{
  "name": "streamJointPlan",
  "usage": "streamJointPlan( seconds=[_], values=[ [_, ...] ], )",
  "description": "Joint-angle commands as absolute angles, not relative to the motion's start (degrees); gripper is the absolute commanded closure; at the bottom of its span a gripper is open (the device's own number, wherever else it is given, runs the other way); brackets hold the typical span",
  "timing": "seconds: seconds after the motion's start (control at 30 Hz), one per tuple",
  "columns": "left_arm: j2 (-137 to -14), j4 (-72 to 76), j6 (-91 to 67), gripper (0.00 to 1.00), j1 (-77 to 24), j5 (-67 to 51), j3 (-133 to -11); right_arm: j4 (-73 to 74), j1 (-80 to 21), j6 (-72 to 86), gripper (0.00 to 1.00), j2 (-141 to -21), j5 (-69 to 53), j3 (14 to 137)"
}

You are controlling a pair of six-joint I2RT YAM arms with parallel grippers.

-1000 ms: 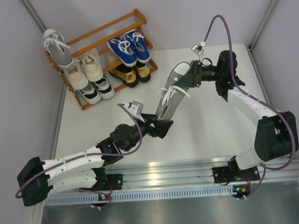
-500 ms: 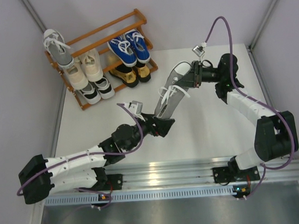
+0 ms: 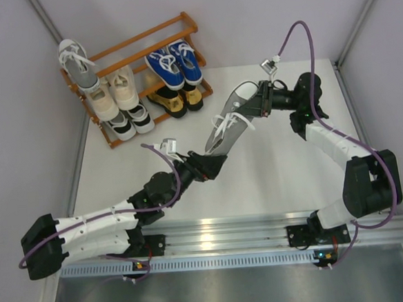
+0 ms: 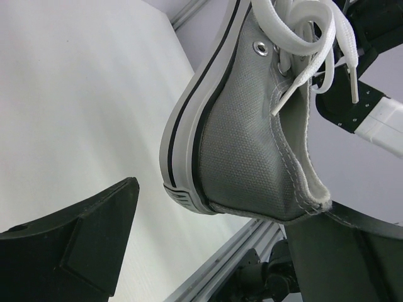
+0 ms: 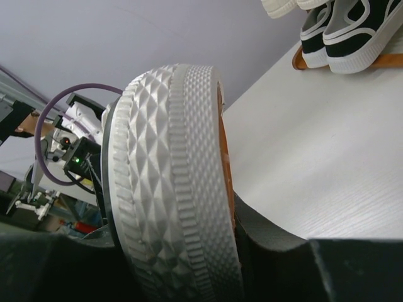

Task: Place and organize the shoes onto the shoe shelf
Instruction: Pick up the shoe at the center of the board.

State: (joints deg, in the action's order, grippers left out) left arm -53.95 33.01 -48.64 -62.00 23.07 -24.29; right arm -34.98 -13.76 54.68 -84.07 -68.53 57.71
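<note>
Grey sneaker (image 3: pixel 234 114) hangs toe-clamped in the right jaws, left jaws spread wide about its heel.

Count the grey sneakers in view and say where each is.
2. One grey sneaker stands at the left end of the shoe shelf; the other is held by the right gripper, its heel between the open left gripper's jaws.

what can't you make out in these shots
Top view: heels of the gold loafers are hidden under the blue sneakers.
Left wrist view: the grey sneaker has its toe cut off by the top edge; its heel collar covers where the left fingers might touch.
Right wrist view: its sole faces the camera, hiding the upper and where the right fingers grip.
</note>
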Motion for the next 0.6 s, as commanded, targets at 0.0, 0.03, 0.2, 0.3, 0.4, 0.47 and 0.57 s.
streamJointPlan(
  seconds=[0.0,0.03,0.2,0.3,0.4,0.47,0.57],
  values=[
    [-52.65,36.30,-52.12,0.05,-61.70,25.32,-24.34,-42.01,-14.06,58.27,1.00,-83.50,-72.16,57.92],
    [-53.17,36.30,-52.29,0.05,-61.61,24.79,-24.78,-43.14,-14.06,58.62,1.00,-83.58,-72.16,57.57],
    [-53.88,38.84,-54.66,0.09,-61.61,22.94,-25.22,-46.23,-14.76,61.08,1.00,-84.72,-72.42,56.87],
    [-53.70,41.65,-55.98,0.14,-61.61,23.38,-24.52,-47.55,-15.64,61.79,1.00,-85.08,-72.77,56.69],
    [-53.88,44.38,-57.39,0.17,-61.61,23.29,-24.00,-47.64,-16.87,61.61,1.00,-84.99,-73.04,56.78],
    [-54.05,45.43,-58.01,0.26,-61.61,22.94,-23.99,-47.64,-17.31,61.61,1.00,-85.08,-73.30,56.78],
    [-54.14,46.49,-57.84,0.43,-61.61,22.50,-23.91,-47.72,-17.32,61.35,1.00,-85.25,-73.39,56.78]
  ],
)
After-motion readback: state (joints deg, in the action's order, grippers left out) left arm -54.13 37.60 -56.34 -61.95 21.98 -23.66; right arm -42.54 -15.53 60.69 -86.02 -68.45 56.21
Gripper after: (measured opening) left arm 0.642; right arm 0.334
